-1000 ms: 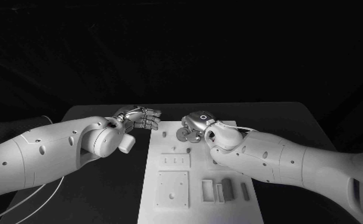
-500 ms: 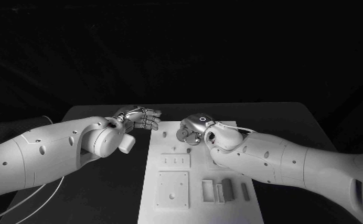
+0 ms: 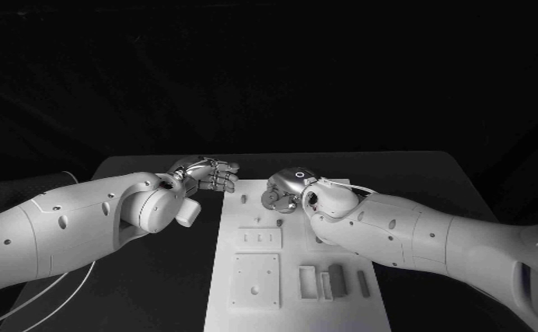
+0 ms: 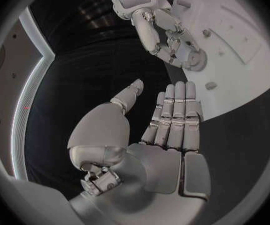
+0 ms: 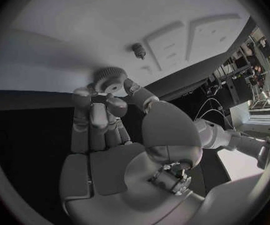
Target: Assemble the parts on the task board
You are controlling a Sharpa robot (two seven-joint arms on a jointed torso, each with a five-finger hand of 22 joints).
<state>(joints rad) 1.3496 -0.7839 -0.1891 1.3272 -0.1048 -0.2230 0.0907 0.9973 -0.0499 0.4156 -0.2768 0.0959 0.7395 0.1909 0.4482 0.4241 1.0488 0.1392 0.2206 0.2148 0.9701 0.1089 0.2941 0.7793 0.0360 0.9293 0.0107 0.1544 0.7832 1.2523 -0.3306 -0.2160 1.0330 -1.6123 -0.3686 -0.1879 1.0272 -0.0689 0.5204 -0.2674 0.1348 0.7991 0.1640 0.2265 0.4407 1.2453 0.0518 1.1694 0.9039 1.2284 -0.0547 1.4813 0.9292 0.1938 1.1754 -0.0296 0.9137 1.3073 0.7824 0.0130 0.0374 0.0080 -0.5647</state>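
Observation:
The white task board (image 3: pixel 256 301) runs down the middle of the table. My right hand (image 3: pixel 284 190) hovers over the board's far end and pinches a small grey gear (image 5: pixel 109 81) between its fingertips, close above the board surface (image 5: pixel 59 40). A short peg (image 5: pixel 138 49) stands in the board a little nearer than the gear. The same gear (image 4: pixel 195 60) and right hand (image 4: pixel 166 32) appear in the left wrist view, near a peg (image 4: pixel 206 33). My left hand (image 3: pixel 208 174) hovers off the board's far left corner, fingers (image 4: pixel 175 114) straight and together, holding nothing.
One oblong and one square plate (image 3: pixel 260 239) (image 3: pixel 254 279) sit on the board's left half. Several upright grey and white blocks (image 3: pixel 337 279) stand at its near right corner. Black tabletop (image 3: pixel 157 277) lies on both sides of the board.
My right hand has barely moved over the board's far end, keeping the gear. The left hand has not moved.

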